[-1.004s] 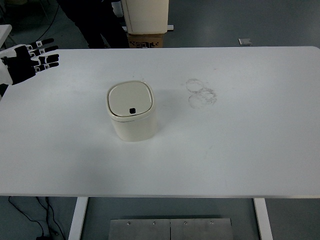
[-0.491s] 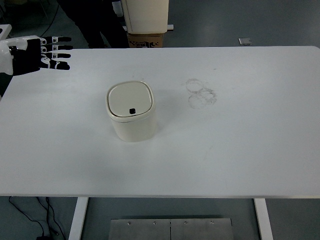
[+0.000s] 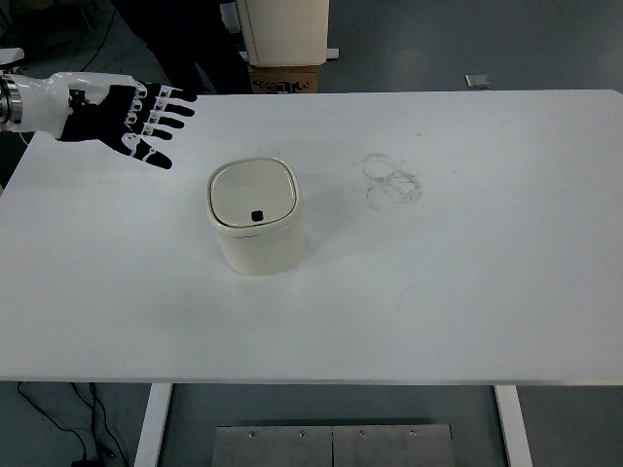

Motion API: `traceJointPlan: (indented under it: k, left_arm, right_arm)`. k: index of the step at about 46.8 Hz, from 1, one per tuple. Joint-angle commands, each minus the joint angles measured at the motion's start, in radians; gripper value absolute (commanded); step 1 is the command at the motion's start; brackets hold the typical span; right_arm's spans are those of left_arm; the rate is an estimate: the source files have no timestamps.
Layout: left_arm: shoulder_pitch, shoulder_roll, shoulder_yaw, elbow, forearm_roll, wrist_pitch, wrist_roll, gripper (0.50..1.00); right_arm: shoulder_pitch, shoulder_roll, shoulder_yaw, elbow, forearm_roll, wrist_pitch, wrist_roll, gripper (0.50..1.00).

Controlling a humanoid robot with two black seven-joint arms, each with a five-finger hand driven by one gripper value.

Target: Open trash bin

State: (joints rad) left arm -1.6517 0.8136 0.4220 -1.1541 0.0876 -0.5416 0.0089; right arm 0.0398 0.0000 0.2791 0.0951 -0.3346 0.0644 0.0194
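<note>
Left hand (image 3: 122, 121): I see it held flat over the table's far left corner, all five fingers (image 3: 167, 107) spread and pointing right, gripping nothing. It is well apart from the bin, up and to the left of it. I see no right arm.

Near edge of the table (image 3: 311, 331): bare white surface; below it two white legs and a grey metal plate on the floor.

Middle, left of centre: the bin (image 3: 257, 216), a cream rounded-square tub standing upright. Its lid (image 3: 254, 194) lies flat and closed, with a small black button near the lid's front edge.

Further back, right of the bin: faint ring marks (image 3: 392, 180) on the tabletop.

Beyond the far edge: a cream cabinet (image 3: 283, 29) over a cardboard box, a person's dark legs beside them, grey floor.
</note>
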Motion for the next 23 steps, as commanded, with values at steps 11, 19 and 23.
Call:
traceJointPlan:
  k: [11, 19, 23]
  left_arm:
    - [-0.062, -0.037, 0.000, -0.062, 0.007, -0.020, 0.091, 1.000]
    - [-0.086, -0.039, 0.003, -0.130, 0.007, -0.026, 0.117, 1.000]
    - [-0.092, -0.037, 0.006, -0.150, 0.007, -0.052, 0.177, 1.000]
  right_arm:
    - [0.000, 0.000, 0.000, 0.000, 0.000, 0.000, -0.001, 0.991]
    - [0.000, 0.000, 0.000, 0.000, 0.000, 0.000, -0.001, 0.991]
    - [0.000, 0.000, 0.000, 0.000, -0.001, 0.000, 0.001, 0.991]
